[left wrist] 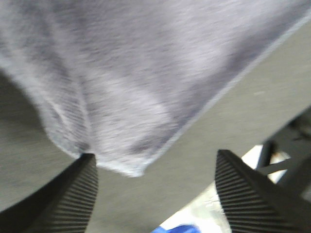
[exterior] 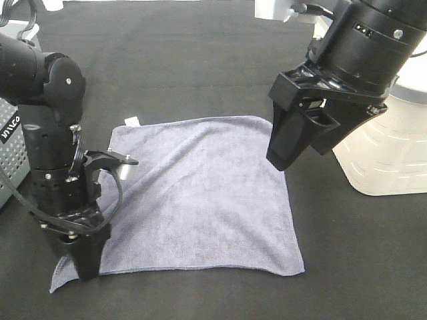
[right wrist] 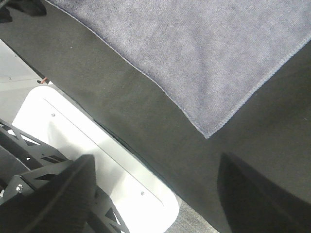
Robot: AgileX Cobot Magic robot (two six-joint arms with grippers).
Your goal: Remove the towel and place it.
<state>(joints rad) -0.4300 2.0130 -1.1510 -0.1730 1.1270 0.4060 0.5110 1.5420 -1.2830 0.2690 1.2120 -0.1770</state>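
Observation:
The grey-purple towel (exterior: 200, 193) lies spread flat on the black table, its small white tag (exterior: 132, 121) at the far left corner. My left gripper (exterior: 85, 267) points down at the towel's near left corner. In the left wrist view the left gripper (left wrist: 155, 194) is open, its ribbed fingers (left wrist: 77, 194) apart, and the towel's corner (left wrist: 126, 160) lies loose just ahead of them, unclamped. My right gripper (exterior: 280, 157) hangs high over the table by the towel's near right corner. The right wrist view shows the right gripper (right wrist: 160, 194) open and empty over bare table, with the towel's near right corner (right wrist: 209, 126) below.
A white basket (exterior: 383, 153) stands at the right, close under the right arm. A grey perforated box (exterior: 12, 157) sits at the left edge behind the left arm.

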